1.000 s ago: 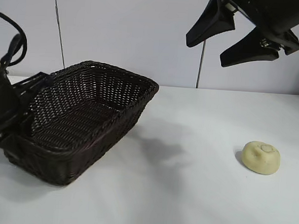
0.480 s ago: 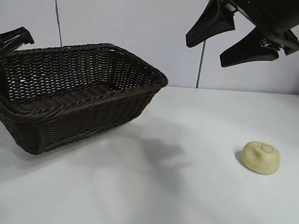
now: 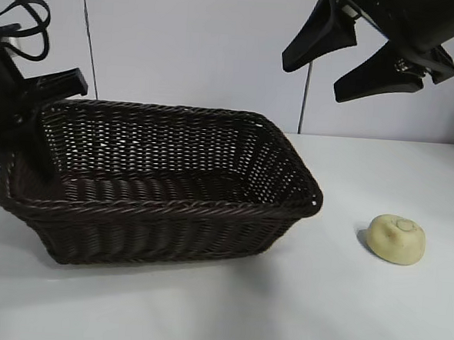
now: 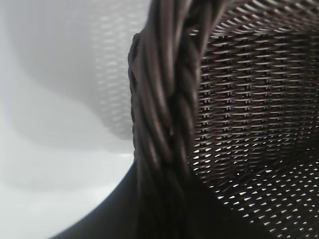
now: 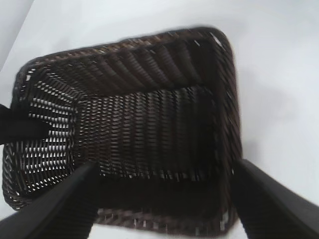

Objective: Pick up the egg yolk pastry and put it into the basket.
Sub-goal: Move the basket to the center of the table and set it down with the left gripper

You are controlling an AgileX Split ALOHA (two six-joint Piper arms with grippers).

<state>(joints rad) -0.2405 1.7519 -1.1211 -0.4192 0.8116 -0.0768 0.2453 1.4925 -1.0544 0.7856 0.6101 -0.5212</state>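
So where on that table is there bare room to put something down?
Bare tabletop runs along the front edge, between the basket and the egg yolk pastry, and behind the pastry towards the wall. The basket's floor is bare too. It is crowded at the basket's left rim, where the left end effector grips.

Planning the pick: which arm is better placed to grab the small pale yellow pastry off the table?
The right. The right gripper hangs open above the table on the side where the pale yellow dome-shaped egg yolk pastry lies, holding nothing. The left gripper is clamped on the dark brown woven wicker basket's rim.
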